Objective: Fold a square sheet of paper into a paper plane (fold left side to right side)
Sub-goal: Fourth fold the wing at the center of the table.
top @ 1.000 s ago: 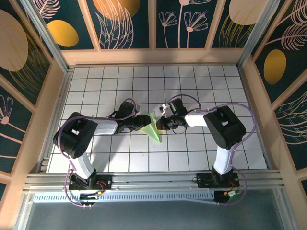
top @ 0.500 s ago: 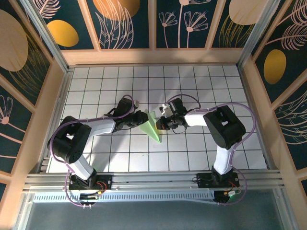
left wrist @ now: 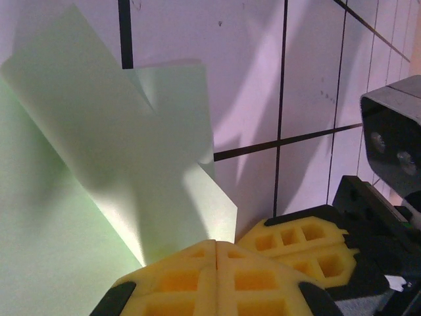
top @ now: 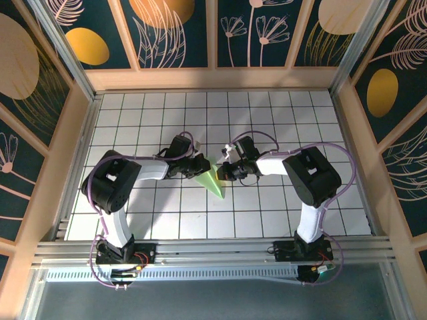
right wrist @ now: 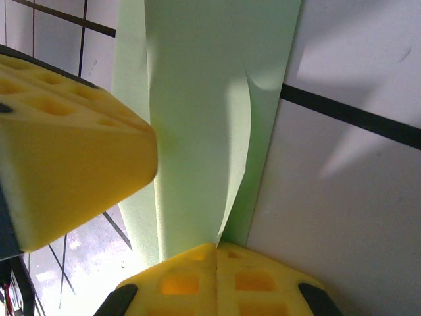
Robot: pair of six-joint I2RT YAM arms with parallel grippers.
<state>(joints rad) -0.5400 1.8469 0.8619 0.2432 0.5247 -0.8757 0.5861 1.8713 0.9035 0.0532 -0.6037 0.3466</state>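
Observation:
The square sheet of paper, light green, now stands folded into a slim pointed paper plane (top: 213, 181) at the middle of the grid table, its tip toward the near edge. My left gripper (top: 202, 165) is at its left side, shut on a raised flap of the paper plane (left wrist: 131, 164); the yellow fingertips (left wrist: 191, 263) meet with the flap's edge between them. My right gripper (top: 225, 171) is at the right side, shut on another flap of the paper plane (right wrist: 197, 131) that runs into its closed pads (right wrist: 191, 270). The two grippers nearly touch.
The white grid table (top: 267, 113) is walled by wooden rails (top: 213, 79) at the back and sides. The right gripper's yellow finger (left wrist: 299, 243) sits just right of my left fingertips. The left gripper's finger (right wrist: 66, 164) crowds the right wrist view.
My left gripper has moved right onto the paper's left flap and closed on it, its arm swinging with it. The right gripper has stayed shut in place.

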